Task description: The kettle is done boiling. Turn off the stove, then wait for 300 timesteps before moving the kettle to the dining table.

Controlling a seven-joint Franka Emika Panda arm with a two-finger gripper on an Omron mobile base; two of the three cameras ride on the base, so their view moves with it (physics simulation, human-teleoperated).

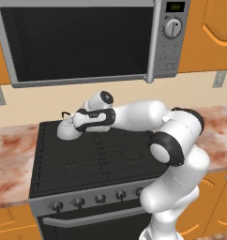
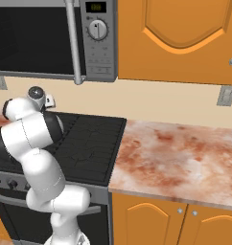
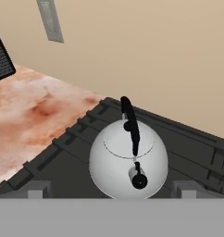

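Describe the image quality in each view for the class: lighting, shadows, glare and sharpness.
Left base view: even, flat rendered light, soft edges, no glare on the microwave door; right base view: the same flat light, cabinet and counter evenly lit; hand view: the kettle is clear and smoothly shaded, without a hard highlight, on the stove.

Grey steel microwave with a dark glass door (image 1: 82, 40) across the upper left of the left base view, orange wooden wall cabinet (image 2: 178, 38) upper right of the right base view, reddish marbled stone counter (image 2: 180, 158) lower right, orange base cabinet doors (image 2: 151, 220) beneath, beige wall (image 3: 146, 51).
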